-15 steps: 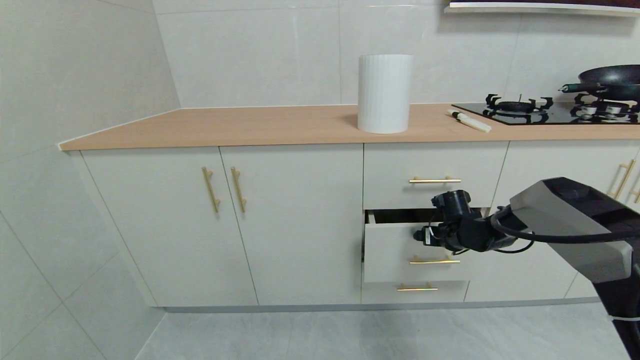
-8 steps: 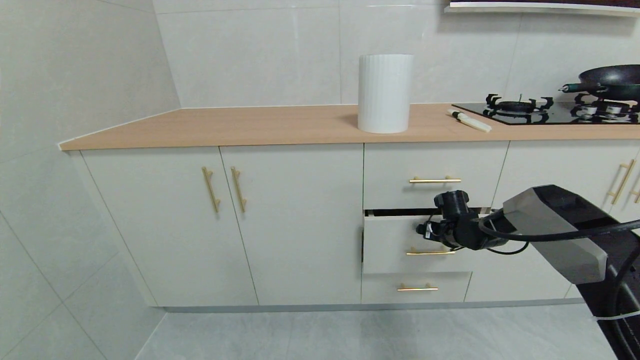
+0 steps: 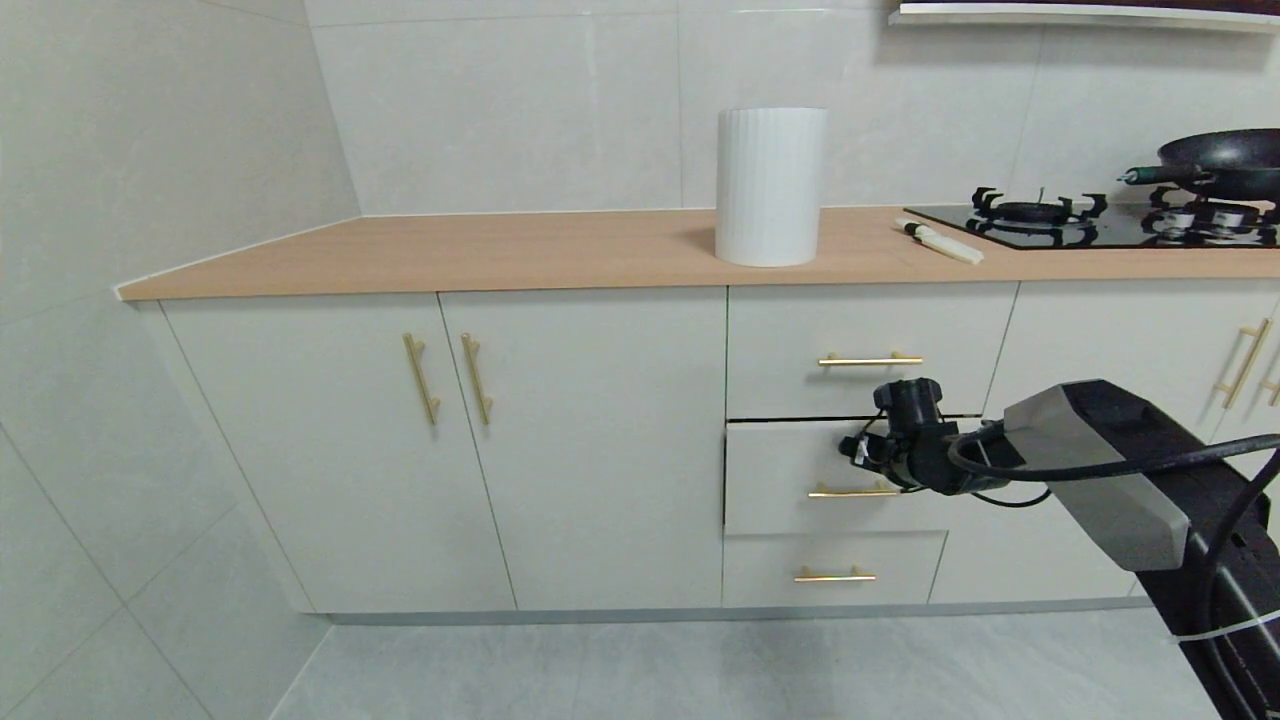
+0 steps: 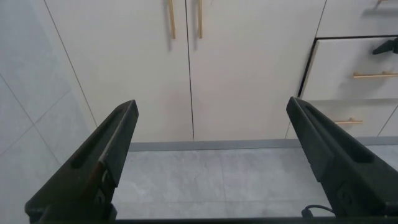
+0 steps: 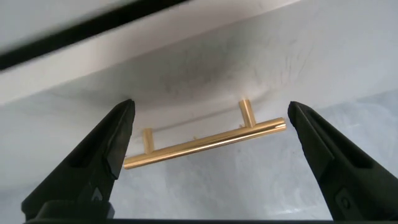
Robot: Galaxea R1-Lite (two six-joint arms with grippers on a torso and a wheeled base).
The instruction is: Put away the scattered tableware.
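Observation:
A white-handled utensil (image 3: pixel 938 241) lies on the wooden countertop (image 3: pixel 500 255) beside the stove. Left of it a tall white ribbed container (image 3: pixel 768 187) stands upright. My right gripper (image 3: pixel 862 455) is up against the front of the middle drawer (image 3: pixel 780 480), just above its brass handle (image 3: pixel 850 490). In the right wrist view the gripper (image 5: pixel 210 112) is open, with that handle (image 5: pixel 205 144) lying between and beyond its fingers. The drawer shows only a thin dark gap along its top. My left gripper (image 4: pixel 211 106) hangs open and empty low over the floor, facing the cabinet doors (image 4: pixel 186 62).
A black gas stove (image 3: pixel 1090 222) with a dark pan (image 3: pixel 1215 160) sits at the counter's right end. Drawers lie above (image 3: pixel 870 345) and below (image 3: pixel 835 572) the middle one. A tiled wall closes off the left side. The grey floor (image 3: pixel 700 670) spreads out before the cabinets.
The middle drawer has slid in from partly open to almost shut. My right gripper and arm moved forward toward the cabinet with it.

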